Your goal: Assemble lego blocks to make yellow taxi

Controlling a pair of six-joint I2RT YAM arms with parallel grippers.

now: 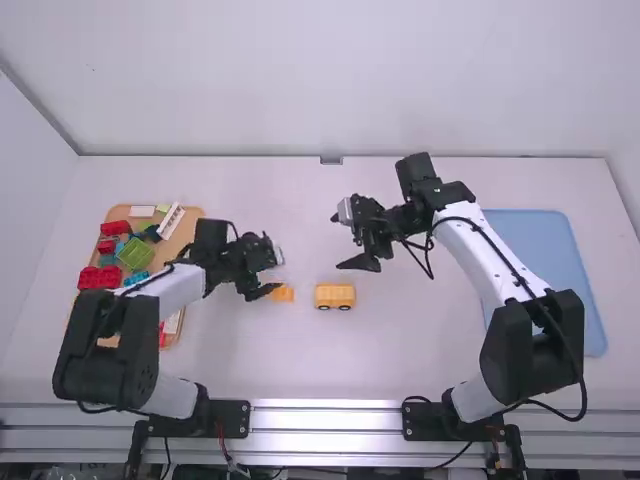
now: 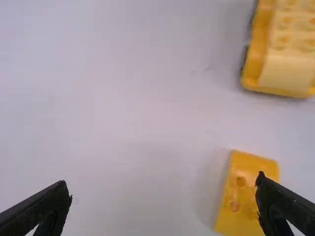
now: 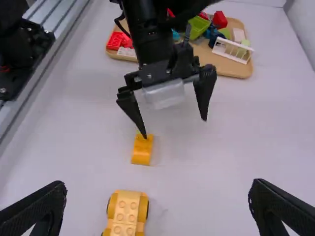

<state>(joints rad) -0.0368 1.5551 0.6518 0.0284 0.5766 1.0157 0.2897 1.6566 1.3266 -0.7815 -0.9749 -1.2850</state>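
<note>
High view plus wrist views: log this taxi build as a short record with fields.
car body: wheeled yellow block assembly, mid-table
loose part: small yellow block, separate, left of the body in the high view
left gripper: open, near the small block
right gripper: open, empty
parts supply: tan tray, mixed colors
far right: blue tray

The left arm (image 1: 172,292) bends outward at the elbow, then inward, its left tool (image 1: 278,266) spread open. The right arm (image 1: 482,250) slants forward and inward, its right tool (image 1: 338,242) wide open.
</note>
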